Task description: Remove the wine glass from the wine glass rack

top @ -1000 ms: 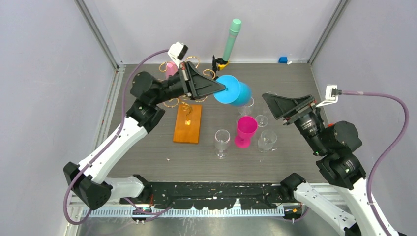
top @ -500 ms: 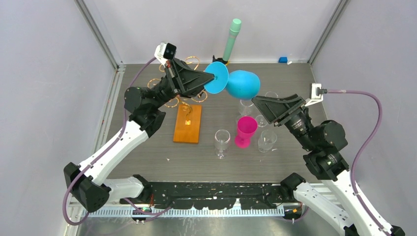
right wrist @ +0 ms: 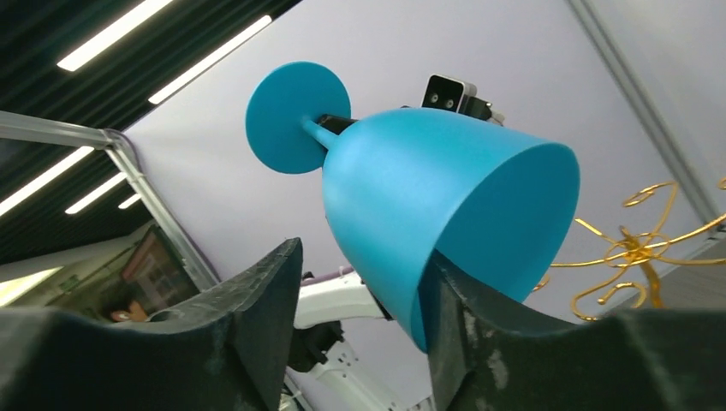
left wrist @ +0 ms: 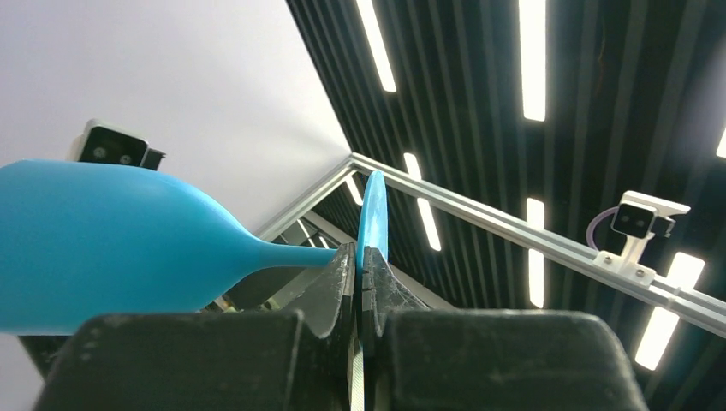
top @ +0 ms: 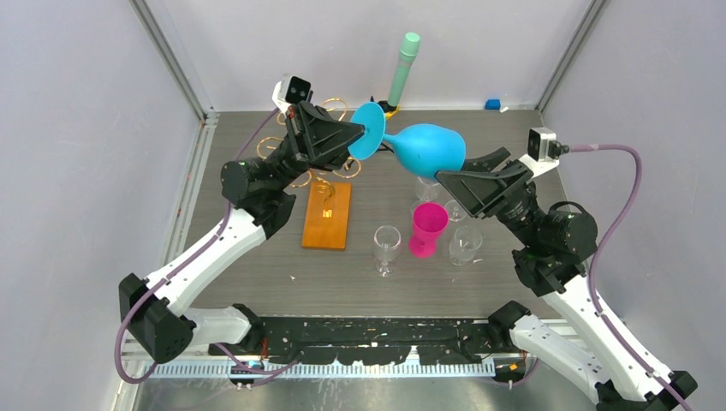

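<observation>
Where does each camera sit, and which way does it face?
Top external: above and behind the robot, looking down on the table; left claw and right claw show, both at the blue wine glass.
Left wrist: behind the left claw, tilted up at ceiling lights; claw shut on the glass.
Right wrist: behind the right claw, tilted up; claw open at the glass.
All three share the glass.

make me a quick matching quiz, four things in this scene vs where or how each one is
1 blue wine glass
2 pink goblet
3 green tube
4 wooden base

a upright among clear glasses
b lying flat, left of centre
c sideways in the air
d standing at the far back

Pairs: 1-c, 2-a, 3-d, 4-b
</observation>
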Robot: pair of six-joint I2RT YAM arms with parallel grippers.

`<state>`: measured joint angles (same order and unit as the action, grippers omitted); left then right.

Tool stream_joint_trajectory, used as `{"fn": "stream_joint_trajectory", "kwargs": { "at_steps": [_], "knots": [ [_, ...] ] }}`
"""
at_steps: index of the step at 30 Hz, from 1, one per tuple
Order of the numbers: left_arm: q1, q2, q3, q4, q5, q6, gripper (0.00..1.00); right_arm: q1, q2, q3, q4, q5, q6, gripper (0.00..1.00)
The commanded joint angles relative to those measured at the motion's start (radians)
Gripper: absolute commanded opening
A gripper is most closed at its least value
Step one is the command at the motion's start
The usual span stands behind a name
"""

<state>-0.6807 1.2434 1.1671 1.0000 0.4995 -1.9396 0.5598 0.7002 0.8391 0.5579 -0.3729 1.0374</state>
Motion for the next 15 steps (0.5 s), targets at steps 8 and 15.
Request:
{"fn": "stream_joint_trajectory", "kwargs": {
  "at_steps": [8, 15],
  "knots": [
    [-0.005, -0.012, -0.018, 0.088, -0.044, 0.026, 0.17, 0.002, 0.003, 0.021, 0.195, -0.053, 0.046, 0.01],
    [-0.005, -0.045, -0.016, 0.114, -0.038, 0.138, 0.84, 0.002, -0.021, 0.087, 0.068, -0.01, -0.062, 0.0]
  ]
}}
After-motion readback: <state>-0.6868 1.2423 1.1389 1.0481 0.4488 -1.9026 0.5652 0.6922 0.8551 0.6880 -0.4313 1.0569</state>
